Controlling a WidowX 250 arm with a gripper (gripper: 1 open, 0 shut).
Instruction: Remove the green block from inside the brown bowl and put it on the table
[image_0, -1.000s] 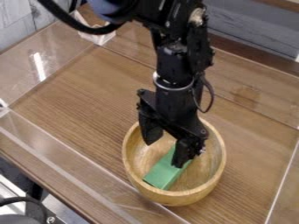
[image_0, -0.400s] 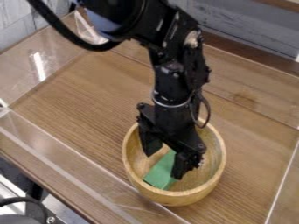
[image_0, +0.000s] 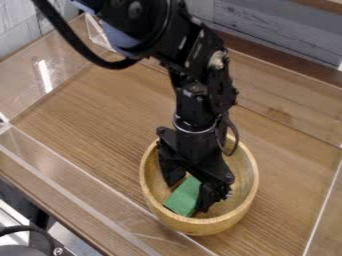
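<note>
The brown bowl (image_0: 242, 206) sits on the table (image_0: 107, 120) near the front right. Inside it lies the green block (image_0: 186, 199), partly covered by the gripper. My gripper (image_0: 195, 181) points straight down into the bowl, open, with one dark finger on each side of the block's upper end. Whether the fingers (image_0: 215, 183) touch the block or the bowl's floor I cannot tell. The block rests in the bowl, not lifted.
Low clear acrylic walls (image_0: 54, 60) border the tabletop on the left and front. The black arm (image_0: 187, 70) rises from the bowl toward the upper left. Bare wood lies left of and behind the bowl.
The gripper has sunk lower into the bowl, its open fingers now down around the green block. The block and bowl have stayed in place.
</note>
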